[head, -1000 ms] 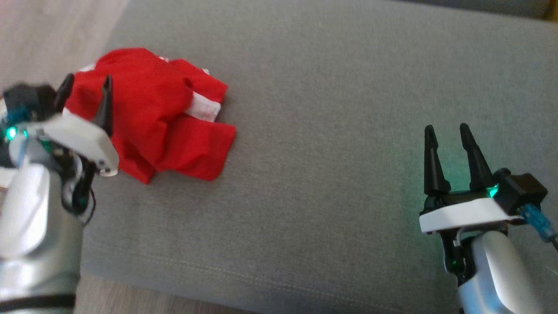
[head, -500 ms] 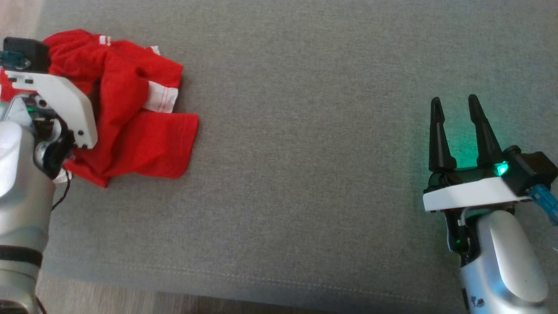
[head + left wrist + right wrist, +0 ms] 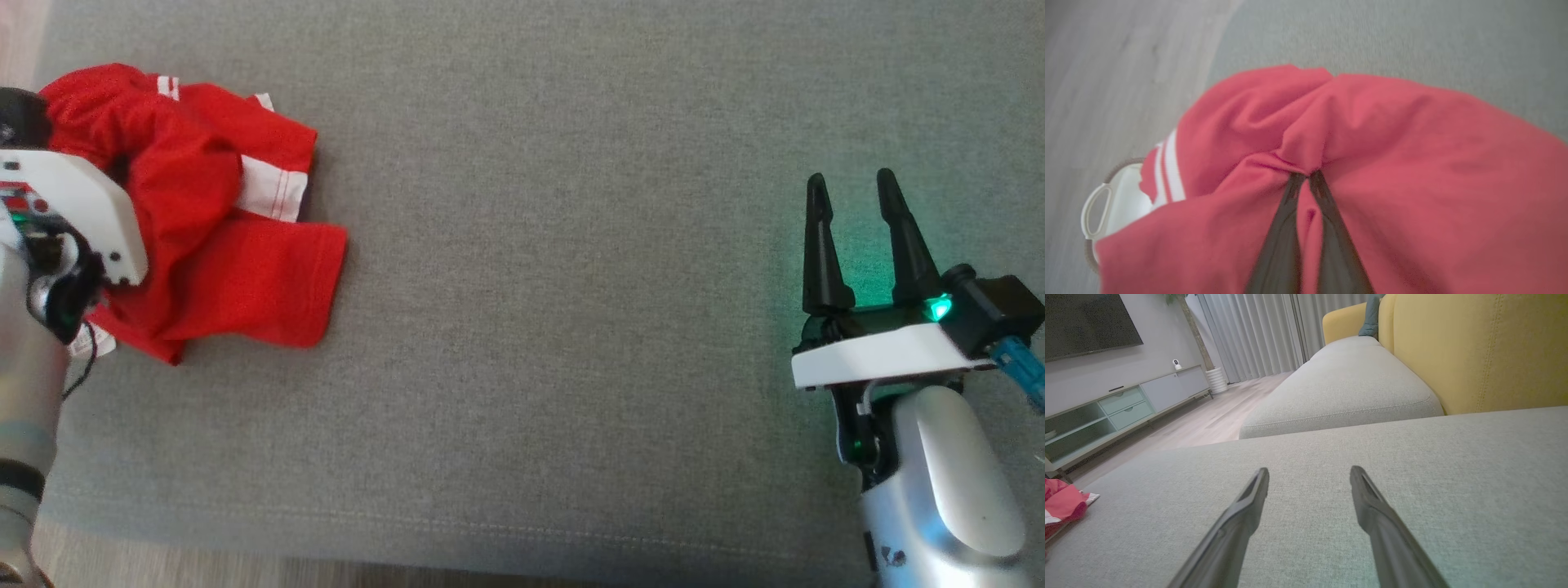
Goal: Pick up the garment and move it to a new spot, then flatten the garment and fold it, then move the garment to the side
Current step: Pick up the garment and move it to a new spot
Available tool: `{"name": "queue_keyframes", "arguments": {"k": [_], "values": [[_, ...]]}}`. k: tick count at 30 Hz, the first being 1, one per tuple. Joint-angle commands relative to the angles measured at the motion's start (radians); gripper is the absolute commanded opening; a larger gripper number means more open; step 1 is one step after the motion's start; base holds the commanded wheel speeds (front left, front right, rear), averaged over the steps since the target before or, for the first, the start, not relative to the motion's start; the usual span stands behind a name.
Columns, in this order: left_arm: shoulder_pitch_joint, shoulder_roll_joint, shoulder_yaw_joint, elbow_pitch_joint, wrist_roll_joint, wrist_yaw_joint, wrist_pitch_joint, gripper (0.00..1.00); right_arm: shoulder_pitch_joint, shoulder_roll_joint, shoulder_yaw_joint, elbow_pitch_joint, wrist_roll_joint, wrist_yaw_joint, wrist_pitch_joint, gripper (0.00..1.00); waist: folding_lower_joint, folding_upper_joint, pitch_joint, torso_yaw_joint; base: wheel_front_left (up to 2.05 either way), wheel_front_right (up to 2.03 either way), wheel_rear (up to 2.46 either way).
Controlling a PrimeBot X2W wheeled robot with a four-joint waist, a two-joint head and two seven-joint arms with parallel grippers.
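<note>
The garment point(image 3: 237, 261) is a crumpled red piece with white stripes, lying at the far left of the grey sofa cushion point(image 3: 571, 327). In the left wrist view my left gripper point(image 3: 1307, 176) is shut, its two dark fingers pinching a raised fold of the garment point(image 3: 1392, 163). In the head view the left arm's white wrist housing point(image 3: 73, 204) sits over the garment's left side and hides the fingers. My right gripper point(image 3: 849, 184) hovers open over bare cushion at the far right, nothing between its fingers point(image 3: 1309, 475). The garment point(image 3: 1061, 502) shows small at the left edge of the right wrist view.
A white basket point(image 3: 1114, 204) stands on the wooden floor point(image 3: 1106, 81) just past the cushion's left end. The cushion's front seam point(image 3: 490, 531) runs along the bottom. A yellow backrest point(image 3: 1474, 347) rises to the right, and a low TV cabinet point(image 3: 1126, 404) stands across the room.
The head camera has shifted. My left gripper went from open above the garment down into it and closed on a fold. The right gripper stays open and still.
</note>
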State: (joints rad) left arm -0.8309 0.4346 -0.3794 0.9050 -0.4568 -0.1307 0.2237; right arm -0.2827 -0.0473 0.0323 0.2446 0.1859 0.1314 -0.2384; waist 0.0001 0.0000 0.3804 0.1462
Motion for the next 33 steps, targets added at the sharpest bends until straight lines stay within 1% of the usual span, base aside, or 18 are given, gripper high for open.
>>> {"name": "queue_keyframes", "arguments": {"k": [1,4,8,11,14,15,19,26,31,33], "values": [[-0.072,0.073,0.038,-0.019,0.008,0.016,-0.044,0.00,-0.015,-0.003,0.030,-0.024,0.007,-0.001,-0.010,1.00,-0.0001,0.0000,-0.017,0.000,0.00,0.00,0.00],[-0.098,0.081,0.051,-0.021,0.017,0.048,-0.114,0.00,-0.012,-0.003,0.035,-0.010,0.018,-0.001,-0.014,1.00,-0.0001,0.0000,-0.052,0.001,0.00,0.00,0.00],[-0.128,0.093,0.053,-0.059,0.035,0.067,-0.197,0.00,0.000,-0.003,0.040,0.015,0.041,-0.001,-0.018,1.00,-0.0001,0.0000,-0.109,0.001,0.00,0.00,0.00],[-0.147,0.101,0.048,-0.103,0.047,0.074,-0.224,0.00,0.009,-0.003,0.043,0.033,0.060,-0.001,-0.021,1.00,-0.0001,0.0000,-0.155,0.002,0.00,0.00,0.00],[-0.159,0.103,0.045,-0.142,0.050,0.077,-0.227,0.00,0.016,-0.003,0.044,0.043,0.075,-0.001,-0.022,1.00,-0.0001,0.0000,-0.183,0.001,0.00,0.00,0.00],[-0.166,0.105,0.040,-0.185,0.055,0.084,-0.215,0.00,0.021,-0.003,0.046,0.049,0.089,-0.001,-0.023,1.00,-0.0001,0.0000,-0.209,-0.001,0.00,0.00,0.00],[-0.168,0.117,0.033,-0.280,0.060,0.100,-0.172,0.00,0.032,-0.003,0.054,0.048,0.114,-0.001,-0.023,1.00,-0.0001,0.0000,-0.255,-0.013,0.00,0.00,0.00],[-0.146,0.124,0.033,-0.477,0.049,0.140,-0.102,0.00,0.048,-0.003,0.056,0.040,0.141,-0.001,-0.023,1.00,-0.0001,0.0000,-0.303,-0.050,0.00,0.00,0.00],[-0.107,0.100,0.022,-0.614,0.027,0.168,-0.039,0.00,0.044,-0.003,0.049,0.023,0.146,-0.001,-0.023,1.00,-0.0001,0.0000,-0.312,-0.097,0.00,0.00,0.00],[-0.085,0.078,0.015,-0.663,0.021,0.187,-0.031,0.00,0.038,-0.003,0.040,0.014,0.143,-0.001,-0.023,1.00,-0.0001,0.0000,-0.314,-0.122,0.00,0.00,0.00]]}}
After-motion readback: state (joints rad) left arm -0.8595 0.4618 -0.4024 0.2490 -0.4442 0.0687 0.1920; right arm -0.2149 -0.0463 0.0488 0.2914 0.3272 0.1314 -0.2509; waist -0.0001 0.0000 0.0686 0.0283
